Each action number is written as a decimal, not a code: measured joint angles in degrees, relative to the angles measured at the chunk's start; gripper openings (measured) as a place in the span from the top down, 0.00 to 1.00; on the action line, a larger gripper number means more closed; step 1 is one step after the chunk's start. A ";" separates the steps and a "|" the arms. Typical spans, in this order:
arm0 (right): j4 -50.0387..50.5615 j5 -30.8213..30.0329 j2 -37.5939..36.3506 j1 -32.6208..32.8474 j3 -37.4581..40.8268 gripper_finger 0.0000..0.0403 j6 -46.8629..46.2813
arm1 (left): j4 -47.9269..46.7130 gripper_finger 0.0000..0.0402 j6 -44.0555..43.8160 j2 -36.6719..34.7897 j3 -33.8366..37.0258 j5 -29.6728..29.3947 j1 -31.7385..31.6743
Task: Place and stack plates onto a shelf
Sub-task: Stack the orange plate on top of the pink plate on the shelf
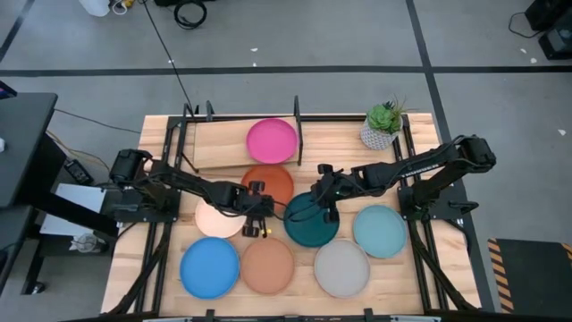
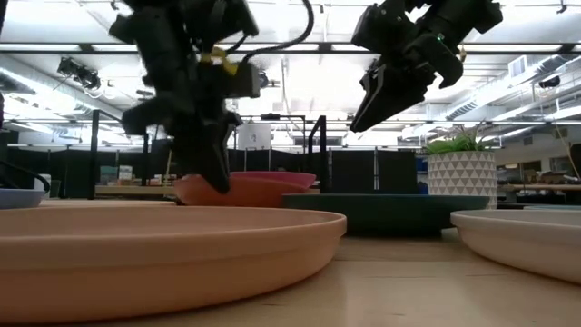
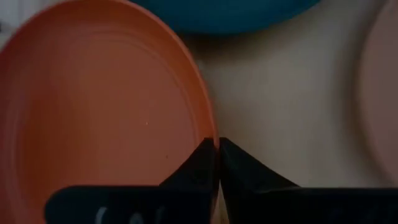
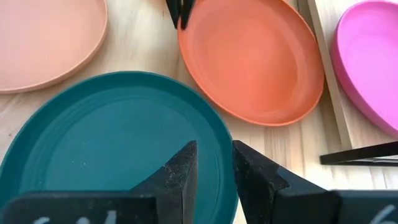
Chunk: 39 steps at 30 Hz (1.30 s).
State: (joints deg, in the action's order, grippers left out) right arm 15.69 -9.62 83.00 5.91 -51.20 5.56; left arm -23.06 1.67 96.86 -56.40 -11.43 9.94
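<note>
The orange plate (image 1: 269, 182) lies on the table just in front of the shelf (image 1: 214, 143), which holds the magenta plate (image 1: 271, 140). My left gripper (image 1: 258, 207) is shut on the orange plate's near rim. My right gripper (image 1: 327, 202) hangs above the far edge of the dark teal plate (image 1: 311, 222); its fingers are a little apart and clear of the plate, as the low view (image 2: 365, 113) shows. The cream (image 1: 216, 219), blue (image 1: 210, 267), terracotta (image 1: 267, 266), grey (image 1: 341, 268) and pale teal (image 1: 379, 231) plates lie flat on the table. My left gripper pinches the orange plate's rim (image 3: 210, 127) on its near side, one finger inside the plate and one outside. The fingers (image 2: 216, 168) point down from above. The plate (image 2: 245, 191) looks low on the table; whether it is lifted, I cannot tell.
A potted plant (image 1: 382, 125) stands at the table's far right. The shelf's black posts (image 1: 298, 130) rise beside the magenta plate. The left half of the shelf board (image 1: 210, 148) is bare wood.
</note>
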 joint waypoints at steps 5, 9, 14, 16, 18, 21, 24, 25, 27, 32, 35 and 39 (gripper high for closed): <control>0.87 0.02 0.00 0.02 0.00 0.74 -0.52 | -6.34 0.96 -0.61 -0.14 -5.22 4.29 0.06; 2.52 -0.52 -0.02 0.02 0.00 0.74 -0.73 | -10.66 0.96 -0.59 -2.83 -8.48 6.97 0.06; 5.24 -3.55 -0.24 0.02 0.00 0.74 -1.29 | -12.88 0.95 -0.57 -10.10 -10.53 8.97 -0.53; 5.62 -4.09 -0.44 0.02 0.00 0.74 -1.67 | -13.09 0.95 -0.40 -13.53 -10.94 8.83 -1.42; 6.50 -4.16 -0.96 0.02 0.00 0.74 -2.28 | -13.06 0.95 0.61 -16.51 -11.07 6.98 -2.70; 6.29 -4.27 -1.88 0.02 0.00 0.74 -2.62 | -13.43 0.95 3.30 -18.32 -11.10 3.26 -5.51; 5.93 -4.33 -2.66 0.09 0.00 0.74 -2.85 | -13.83 0.95 7.15 -18.09 -10.52 3.12 -9.26; 6.03 -4.33 -2.84 0.09 0.00 0.74 -3.04 | -13.75 0.95 8.51 -17.62 -10.05 3.13 -10.67; 6.06 -4.32 -3.09 0.09 0.00 0.74 -3.43 | -11.15 0.95 11.90 -16.81 -8.26 3.14 -13.78; 6.37 -4.31 -3.19 0.09 0.00 0.74 -3.52 | -0.45 0.95 19.26 -14.98 -2.09 2.94 -21.21; 6.50 -4.40 -3.19 0.09 0.00 0.74 -3.49 | 3.04 0.95 22.60 -13.17 -1.07 3.05 -24.29; 6.20 -4.47 -3.19 0.09 0.00 0.74 -3.48 | 6.09 0.95 24.77 -9.86 -1.07 8.33 -26.88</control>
State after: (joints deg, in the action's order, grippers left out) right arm 21.89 -14.09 79.81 6.00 -51.20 2.09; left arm -16.98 26.44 87.00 -57.47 -3.10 -16.94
